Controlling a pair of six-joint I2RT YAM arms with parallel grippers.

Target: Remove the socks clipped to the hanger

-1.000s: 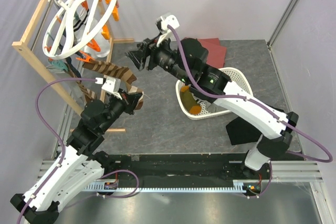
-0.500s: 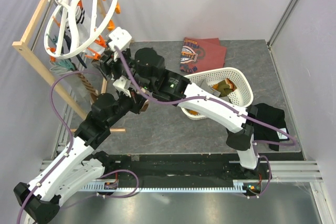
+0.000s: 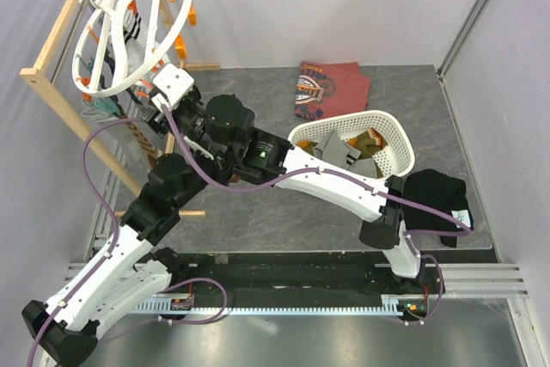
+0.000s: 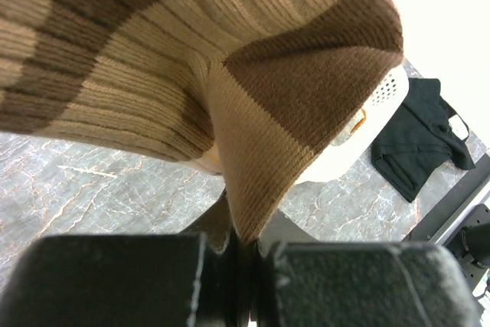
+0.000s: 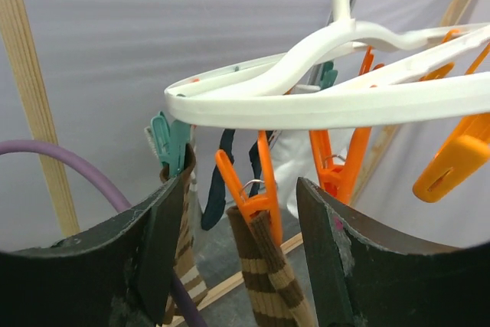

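Observation:
The white ring hanger (image 3: 129, 27) hangs from the wooden rack at the far left. Seen from the right wrist, the hanger's ring (image 5: 329, 101) carries orange clips. One orange clip (image 5: 249, 189) pinches the cuff of a brown-and-tan striped sock (image 5: 276, 281). My right gripper (image 5: 241, 220) is open, its fingers either side of that clip and sock without touching them. A teal clip (image 5: 168, 143) to the left holds another striped sock. My left gripper (image 4: 243, 246) is shut on the lower end of a striped sock (image 4: 253, 112). In the top view the right arm hides it.
The wooden rack frame (image 3: 51, 92) stands along the left edge. A white mesh basket (image 3: 391, 131) with socks in it sits right of centre. A maroon shirt (image 3: 331, 88) lies behind the basket and a black cloth (image 3: 434, 195) to its right. My right arm crosses above the left arm (image 3: 168, 182).
My right arm has moved a little further left to the hanger, and its open jaws now straddle an orange clip. The left gripper has kept hold of the striped sock.

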